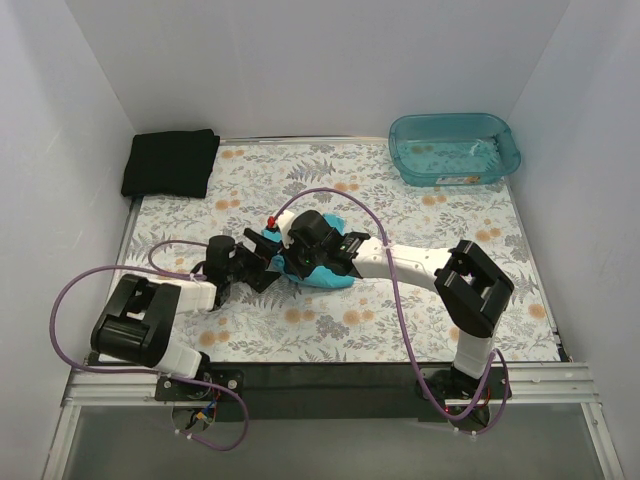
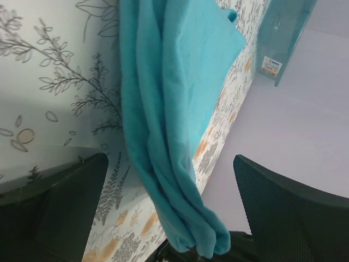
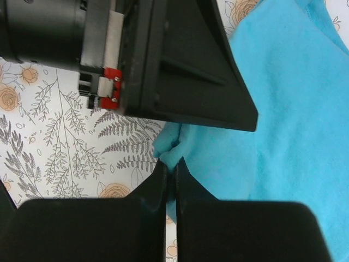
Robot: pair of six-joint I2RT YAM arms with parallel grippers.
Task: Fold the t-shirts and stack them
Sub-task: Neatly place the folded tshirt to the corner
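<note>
Though overhead hides it, wrist views show right gripper (image 3: 170, 170) clamped on teal t-shirt (image 3: 294, 109), left gripper (image 2: 170, 164) apart.

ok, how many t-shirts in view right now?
2. The black t-shirt lies folded at the table's far-left corner. The teal t-shirt is bunched mid-table, partly hidden under the right arm.
</note>
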